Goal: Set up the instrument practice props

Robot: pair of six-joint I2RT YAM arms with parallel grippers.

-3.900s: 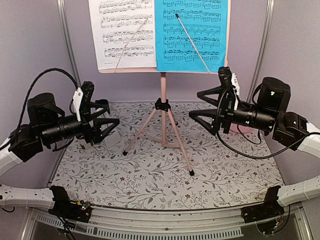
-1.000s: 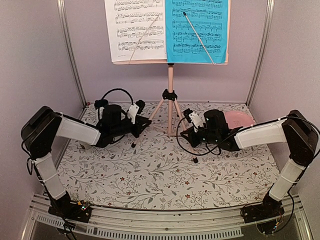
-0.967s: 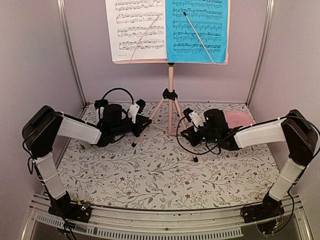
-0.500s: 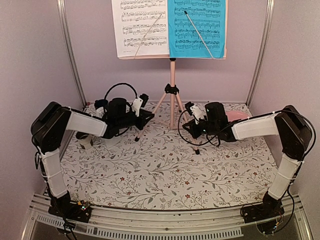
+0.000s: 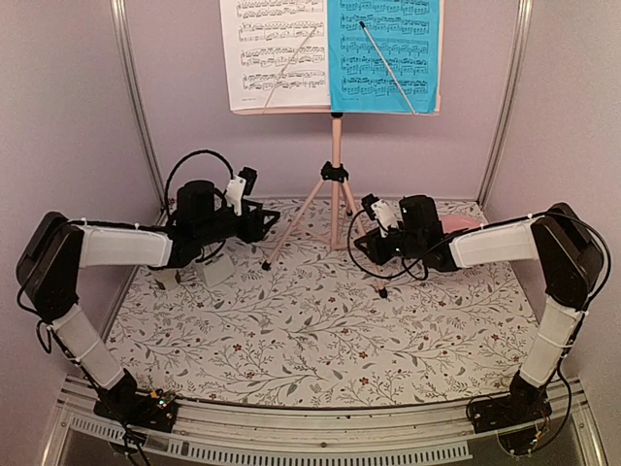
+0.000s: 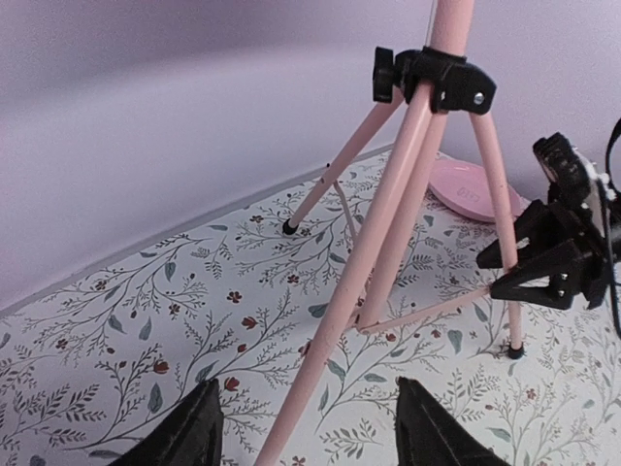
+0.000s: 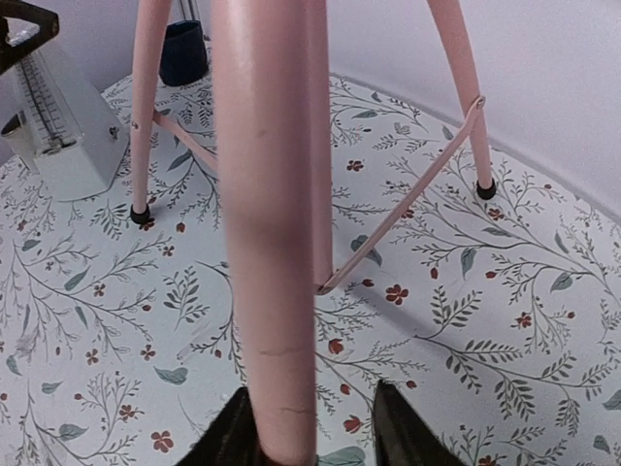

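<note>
Pink metal tripod music stand [image 6: 374,243] filled mid-view. Its three legs met at a black plastic hub with knob [image 6: 434,80] near the top, and two black feet showed on the white floral-print tablecloth [image 6: 146,320]. Left gripper [image 6: 310,432] stood spread, dark fingertips short of the stand's near leg, clear of it. Black right gripper [image 6: 490,275] sat just beside the stand's right-hand leg, contact not discernible. Round pink plate [image 6: 456,189] lay behind that leg.

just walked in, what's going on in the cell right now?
Both arms are at the pink music stand, which stands on its tripod at the back of the table with the white sheet and the blue sheet on its desk. The left gripper is short of a leg and the right gripper straddles one low down, jaws open, not clamped. The metronome stands near one foot.
</note>
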